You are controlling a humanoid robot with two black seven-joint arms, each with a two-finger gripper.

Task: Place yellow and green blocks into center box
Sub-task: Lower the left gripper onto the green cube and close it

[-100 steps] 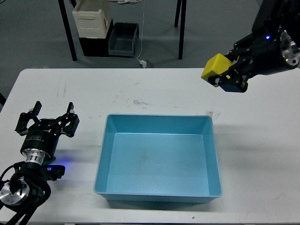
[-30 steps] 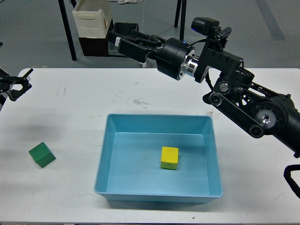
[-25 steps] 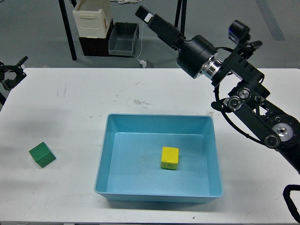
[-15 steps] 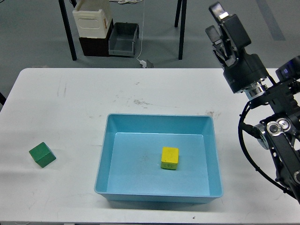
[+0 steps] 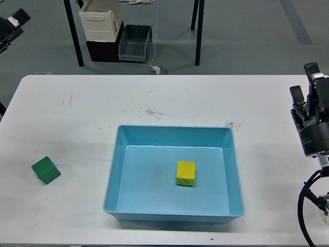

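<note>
The yellow block (image 5: 185, 174) lies inside the blue center box (image 5: 117, 154), right of its middle. The green block (image 5: 46, 170) sits on the white table, left of the box and apart from it. My right gripper (image 5: 306, 83) stands upright at the right edge of the table, open and empty, far from both blocks. Only a tip of my left gripper (image 5: 12, 24) shows at the top left corner, off the table; its jaws cannot be made out.
The white table (image 5: 164, 98) runs across the view, with scuff marks behind the box. On the floor beyond it stand a cream crate (image 5: 101, 19), a dark bin (image 5: 135, 42) and black table legs (image 5: 74, 36).
The yellow block has left my right gripper and lies in the box. My right arm swung back to the right edge; my left arm pulled off to the top left, uncovering the green block.
</note>
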